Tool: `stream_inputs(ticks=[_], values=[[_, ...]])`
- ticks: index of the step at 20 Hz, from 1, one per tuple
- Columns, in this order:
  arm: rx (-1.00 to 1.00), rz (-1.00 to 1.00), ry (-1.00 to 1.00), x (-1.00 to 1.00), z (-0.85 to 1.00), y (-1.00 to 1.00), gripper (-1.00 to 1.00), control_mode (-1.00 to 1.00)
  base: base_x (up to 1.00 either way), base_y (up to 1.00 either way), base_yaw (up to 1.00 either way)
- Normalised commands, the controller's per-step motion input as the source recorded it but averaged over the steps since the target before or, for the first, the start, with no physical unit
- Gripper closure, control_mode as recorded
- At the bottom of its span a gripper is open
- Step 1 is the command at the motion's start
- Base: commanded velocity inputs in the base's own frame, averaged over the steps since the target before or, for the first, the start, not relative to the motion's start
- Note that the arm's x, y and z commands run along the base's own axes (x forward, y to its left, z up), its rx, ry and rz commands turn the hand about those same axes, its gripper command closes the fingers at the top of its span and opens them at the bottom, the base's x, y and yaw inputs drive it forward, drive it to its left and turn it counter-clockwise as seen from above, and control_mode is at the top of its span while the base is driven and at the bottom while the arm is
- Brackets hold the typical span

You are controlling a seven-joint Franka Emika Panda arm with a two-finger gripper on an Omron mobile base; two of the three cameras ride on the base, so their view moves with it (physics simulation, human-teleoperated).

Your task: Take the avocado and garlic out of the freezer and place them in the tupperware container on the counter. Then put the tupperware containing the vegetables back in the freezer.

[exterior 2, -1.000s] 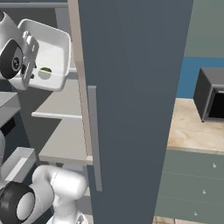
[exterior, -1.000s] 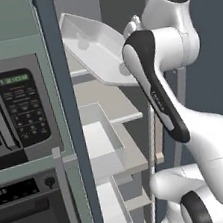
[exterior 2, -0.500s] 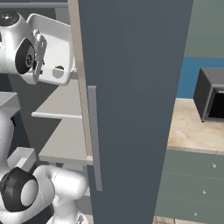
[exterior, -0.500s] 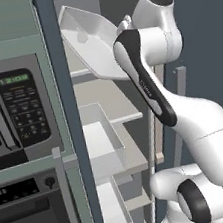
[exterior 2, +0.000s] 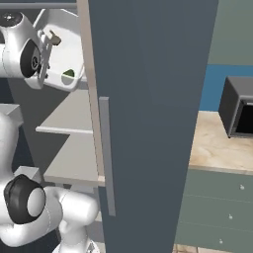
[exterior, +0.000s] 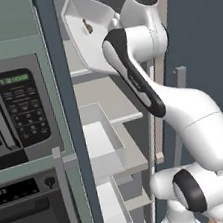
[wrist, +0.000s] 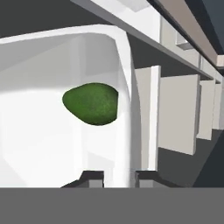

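Freezer door open, pale shelves inside; gripper clamped on tilted tupperware container rim; avocado inside.

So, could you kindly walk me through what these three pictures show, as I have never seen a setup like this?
This is a rendered kitchen with a white robot arm on a driving base. Two pictures come from cameras on that base, behind the arm to its left and right; the third looks along the hand. The arm reaches into the open freezer, a tall dark blue-grey appliance with pale shelves. The hand is shut on the rim of the tupperware container, a white tub held tilted up near the top shelf. Inside it lie the avocado, dark green, and the garlic, a small pale lump. To the right, the beige counter carries a dark box-shaped appliance.
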Motion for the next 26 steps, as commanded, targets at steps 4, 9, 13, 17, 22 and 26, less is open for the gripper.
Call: stream_inputs(ticks=[4,9,13,17,22,26], values=[[0.00,0.00,-0.01,0.39,0.00,0.05,1.00,-1.00,0.00,0.00,0.00],[0.00,0.00,0.00,0.40,0.09,0.00,1.00,-1.00,0.00,0.00,0.00],[0.00,0.00,0.00,0.14,0.10,0.00,1.00,-1.00,0.00,0.00,0.00],[-0.04,0.00,0.00,0.11,0.17,0.00,1.00,-1.00,0.00,0.00,0.00],[-0.07,0.00,-0.02,0.43,0.11,0.00,1.00,-1.00,0.00,0.00,0.00],[-0.11,0.00,-0.03,0.54,0.00,0.00,1.00,-1.00,0.00,0.00,0.00]])
